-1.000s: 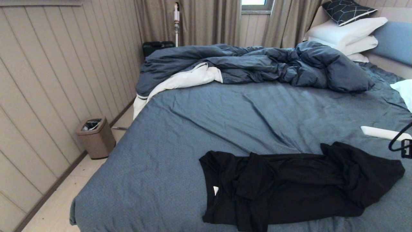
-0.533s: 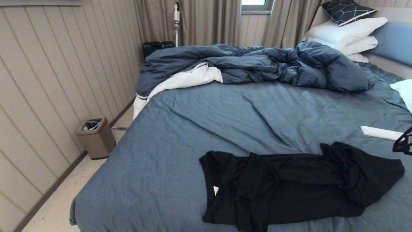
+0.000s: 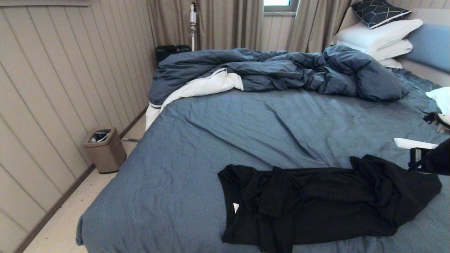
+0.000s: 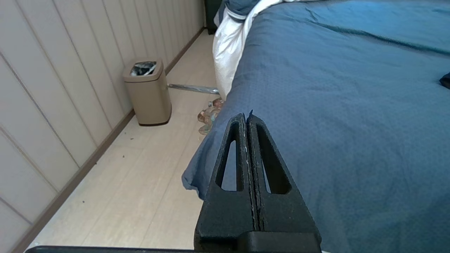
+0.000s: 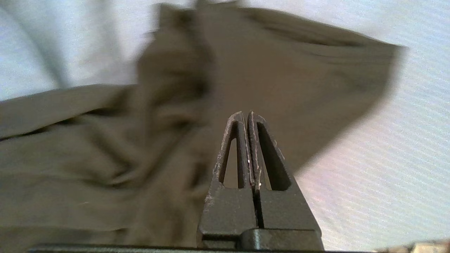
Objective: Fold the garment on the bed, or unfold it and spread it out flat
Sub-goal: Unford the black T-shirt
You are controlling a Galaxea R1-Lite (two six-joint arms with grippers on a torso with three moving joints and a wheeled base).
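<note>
Crumpled black T-shirt garment (image 3: 316, 203) lying on the slate-blue sheeted bed (image 3: 211, 140), near its front edge.
The right gripper (image 5: 245, 114), jaws pressed together and holding nothing, hangs above the garment's right-hand end; the left gripper (image 4: 246, 116), likewise closed and empty, sits off the bed's near left corner, well apart from the garment. A rumpled dark blue duvet (image 3: 281, 72) lies beyond the garment, toward the bed's far side.
</note>
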